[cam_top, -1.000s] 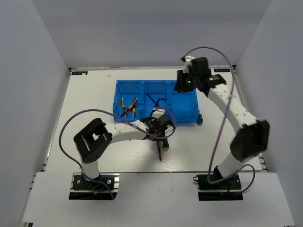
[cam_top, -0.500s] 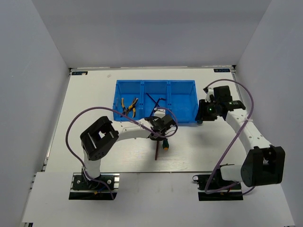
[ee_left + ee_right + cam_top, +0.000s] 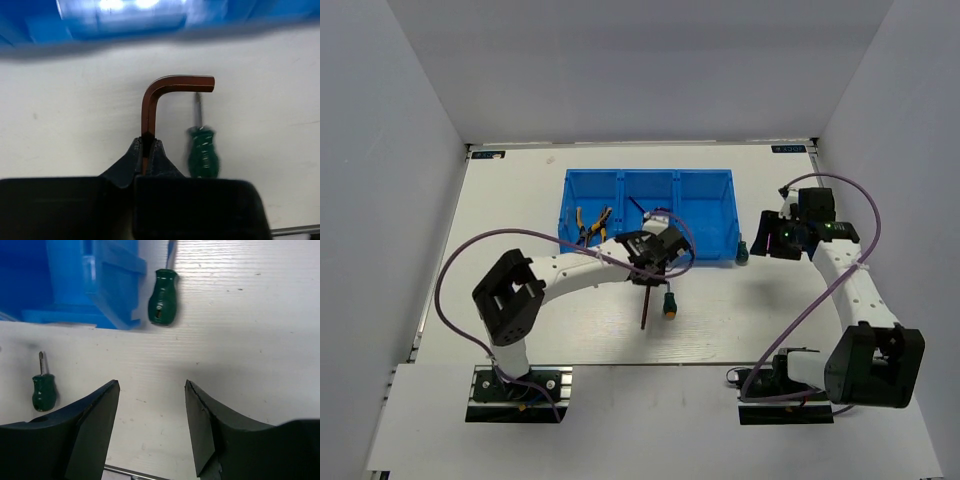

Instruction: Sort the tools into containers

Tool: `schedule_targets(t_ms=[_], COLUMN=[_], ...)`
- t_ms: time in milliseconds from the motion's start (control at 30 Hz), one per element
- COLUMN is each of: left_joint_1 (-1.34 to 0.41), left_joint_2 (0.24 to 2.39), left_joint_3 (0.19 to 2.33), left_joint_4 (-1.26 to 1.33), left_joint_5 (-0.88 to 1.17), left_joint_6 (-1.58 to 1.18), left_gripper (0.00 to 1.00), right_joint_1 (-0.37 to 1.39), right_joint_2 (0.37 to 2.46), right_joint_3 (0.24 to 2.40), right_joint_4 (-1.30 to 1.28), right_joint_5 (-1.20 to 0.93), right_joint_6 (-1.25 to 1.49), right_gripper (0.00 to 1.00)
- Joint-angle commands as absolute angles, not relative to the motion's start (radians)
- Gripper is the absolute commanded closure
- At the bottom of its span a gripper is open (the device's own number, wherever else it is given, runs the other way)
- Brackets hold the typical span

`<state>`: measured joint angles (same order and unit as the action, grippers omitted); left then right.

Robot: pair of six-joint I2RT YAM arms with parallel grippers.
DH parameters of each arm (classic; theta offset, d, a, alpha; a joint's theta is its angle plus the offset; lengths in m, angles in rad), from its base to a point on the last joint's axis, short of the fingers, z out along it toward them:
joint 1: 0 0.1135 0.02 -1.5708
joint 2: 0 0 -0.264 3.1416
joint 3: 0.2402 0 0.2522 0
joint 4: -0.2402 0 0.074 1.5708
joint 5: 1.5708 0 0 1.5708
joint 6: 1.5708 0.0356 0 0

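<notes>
The blue three-compartment bin [image 3: 703, 214] stands at mid-table. Yellow-handled pliers [image 3: 592, 226] lie in its left compartment, and dark hex keys [image 3: 642, 209] in the middle one. My left gripper [image 3: 653, 256] is shut on a brown L-shaped hex key [image 3: 150, 105] just in front of the bin [image 3: 150, 20]; the key's long shank [image 3: 645, 308] hangs toward me. The stubby green-and-orange screwdriver [image 3: 669, 303] lies on the table beside it and also shows in the left wrist view [image 3: 202, 157]. My right gripper [image 3: 152, 385] is open and empty near the small green-handled tool [image 3: 162, 297] by the bin's right end.
Grey walls enclose the white table [image 3: 520, 300] on three sides. The stubby screwdriver also shows at the left of the right wrist view [image 3: 44, 390]. The bin's near right corner [image 3: 107, 285] is close to the green-handled tool. Purple cables loop off both arms.
My right arm swung from above the bin's right compartment out to the table right of the bin. My left gripper, with the hex key, shifted slightly toward the bin.
</notes>
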<state>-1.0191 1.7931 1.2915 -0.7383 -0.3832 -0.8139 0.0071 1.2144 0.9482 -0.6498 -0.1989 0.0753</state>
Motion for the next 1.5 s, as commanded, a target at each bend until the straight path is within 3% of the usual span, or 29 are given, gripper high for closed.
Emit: schedule_targets(t_ms=[0, 233, 533, 633, 767, 833, 1100, 1333, 1467], left_joint_1=[-0.973, -0.861, -0.726, -0.699, -0.669, -0.669, -0.695, -0.776, -0.844], left_joint_2=[1.712, 1.864, 2.144, 2.209, 2.227, 2.227, 2.005, 1.656, 1.550], left_joint_3=[1.452, 1.659, 2.012, 2.146, 2.158, 2.158, 1.967, 1.524, 1.356], left_joint_4=[-0.790, -0.796, -0.833, -0.864, -0.853, -0.844, -0.775, -0.683, -0.704], left_joint_5=[-0.472, -0.532, -0.512, -0.503, -0.471, -0.471, -0.417, -0.125, -0.074], left_joint_6=[-0.775, -0.715, -0.551, -0.538, -0.526, -0.526, -0.447, -0.316, -0.365], left_gripper=[1.00, 1.00, 1.00, 0.85, 0.50, 0.45, 0.40, 0.40, 0.35], right_joint_1=[-0.038, -0.075, -0.074, -0.074, -0.071, -0.071, -0.055, -0.005, 0.035], right_joint_2=[1.235, 1.319, 1.587, 1.640, 1.689, 1.703, 1.746, 1.778, 1.795], right_joint_3=[0.948, 0.982, 1.086, 1.120, 1.144, 1.150, 1.181, 1.195, 1.183], right_joint_4=[-0.623, -0.612, -0.548, -0.532, -0.525, -0.523, -0.514, -0.518, -0.545], right_joint_5=[-0.189, -0.242, -0.290, -0.288, -0.290, -0.296, -0.313, -0.287, -0.232], right_joint_6=[0.075, 0.005, -0.009, 0.020, 0.035, 0.041, 0.057, 0.038, 0.035], right_gripper=[0.39, 0.39, 0.36, 0.35, 0.35, 0.35, 0.35, 0.35, 0.36])
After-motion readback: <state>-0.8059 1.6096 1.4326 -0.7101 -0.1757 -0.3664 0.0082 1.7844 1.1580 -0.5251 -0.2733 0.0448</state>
